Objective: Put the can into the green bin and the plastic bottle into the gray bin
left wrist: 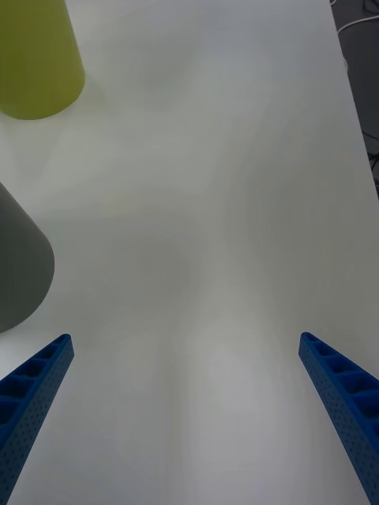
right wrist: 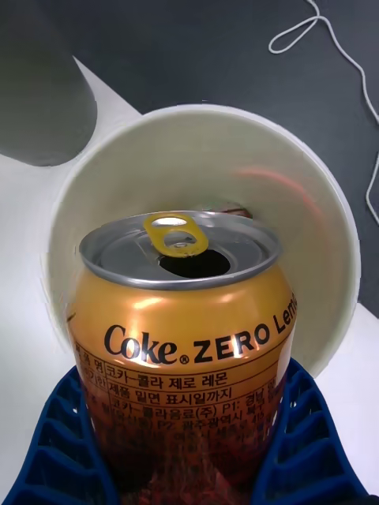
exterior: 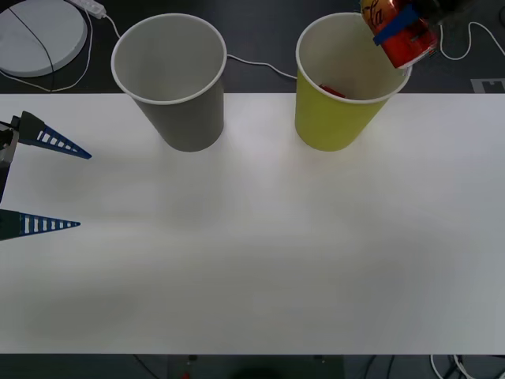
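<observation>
The can [right wrist: 181, 331], clamped between the fingers of the right gripper [right wrist: 185, 465], bears "Coke ZERO" in black on its orange wall, followed by a cut-off word beginning "Lem". Small Korean print stands below it, nearer the fingers.

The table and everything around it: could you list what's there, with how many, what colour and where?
can: one, orange-yellow, held over the green bin's far right rim
green bin: one, yellow-green cup, back right of table, something red inside
gray bin: one, gray cup, back left of table
table: one, white
round disc: one, white, far left behind table
cables: white, behind table
right gripper: blue fingers, shut on the can
left gripper: blue fingers, open, over table's left edge
</observation>
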